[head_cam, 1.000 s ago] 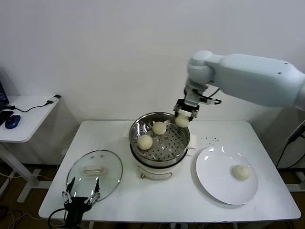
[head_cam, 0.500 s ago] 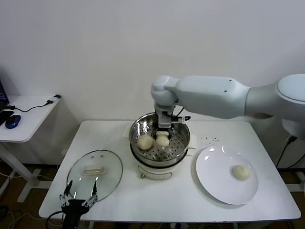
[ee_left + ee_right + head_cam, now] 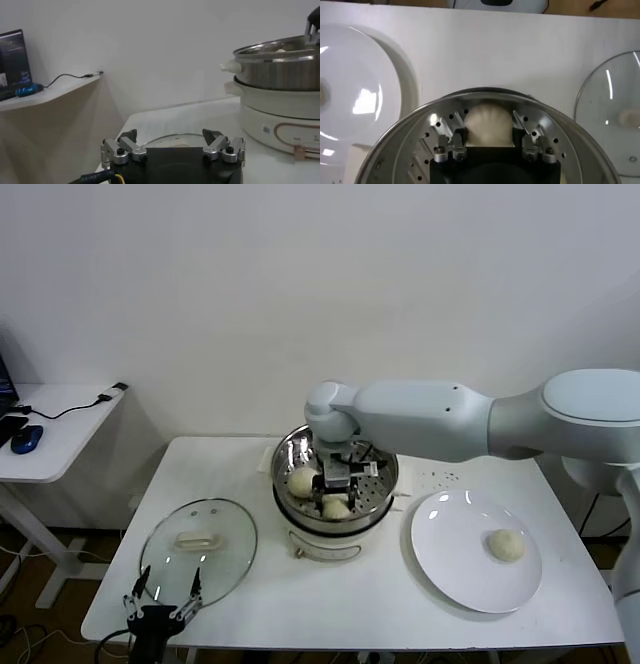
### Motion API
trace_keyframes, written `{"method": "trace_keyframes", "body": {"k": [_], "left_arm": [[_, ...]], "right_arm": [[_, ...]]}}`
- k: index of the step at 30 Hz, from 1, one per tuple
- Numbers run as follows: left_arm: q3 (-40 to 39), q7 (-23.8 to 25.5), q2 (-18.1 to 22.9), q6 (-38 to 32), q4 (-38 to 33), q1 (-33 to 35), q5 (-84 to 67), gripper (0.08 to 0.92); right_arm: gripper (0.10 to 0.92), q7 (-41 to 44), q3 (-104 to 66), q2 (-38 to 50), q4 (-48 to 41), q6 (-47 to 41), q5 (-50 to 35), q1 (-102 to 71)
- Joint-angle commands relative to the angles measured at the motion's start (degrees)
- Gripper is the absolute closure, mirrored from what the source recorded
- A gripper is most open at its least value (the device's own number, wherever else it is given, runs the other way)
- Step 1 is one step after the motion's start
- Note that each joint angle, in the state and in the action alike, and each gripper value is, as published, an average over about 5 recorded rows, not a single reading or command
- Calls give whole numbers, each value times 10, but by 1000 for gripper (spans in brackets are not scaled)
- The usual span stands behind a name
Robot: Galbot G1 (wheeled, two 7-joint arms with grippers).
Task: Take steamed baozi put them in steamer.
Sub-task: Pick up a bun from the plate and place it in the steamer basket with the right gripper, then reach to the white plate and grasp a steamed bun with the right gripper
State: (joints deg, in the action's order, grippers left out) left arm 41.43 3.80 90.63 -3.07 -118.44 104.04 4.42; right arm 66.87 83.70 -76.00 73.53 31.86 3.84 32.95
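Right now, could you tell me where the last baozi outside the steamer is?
In the head view, the baozi lies alone on the white plate on the table's right side, right of the steamer.

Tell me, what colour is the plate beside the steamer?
The plate is plain glossy white, best seen in the head view.

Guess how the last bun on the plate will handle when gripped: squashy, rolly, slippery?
The bun looks soft and domed, so it probably dents under tight jaws. Lying loose on the glossy white plate, it may slide or roll if nudged sideways. It looks light for its size.
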Motion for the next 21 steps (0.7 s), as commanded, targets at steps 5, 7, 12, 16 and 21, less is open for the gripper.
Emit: {"method": "trace_keyframes", "body": {"k": [5, 7, 12, 16, 21], "left_arm": [[-1, 0, -1, 1, -1, 0, 1, 177], [-2, 0, -1, 1, -2, 0, 1, 177], [-1, 0, -2, 0, -2, 1, 1, 177], [-1, 0, -3, 0, -5, 2, 2, 177], [-2, 0, -4, 0, -10, 5, 6, 177]], "right_arm": [[230, 11, -18, 8, 3, 3, 13, 8], [209, 12, -25, 17, 2, 4, 11, 20], [203, 8, -31, 62, -13, -23, -33, 67], [203, -59, 22, 121, -35, -117, -112, 124], [203, -135, 99, 215, -14, -281, -229, 169]]}}
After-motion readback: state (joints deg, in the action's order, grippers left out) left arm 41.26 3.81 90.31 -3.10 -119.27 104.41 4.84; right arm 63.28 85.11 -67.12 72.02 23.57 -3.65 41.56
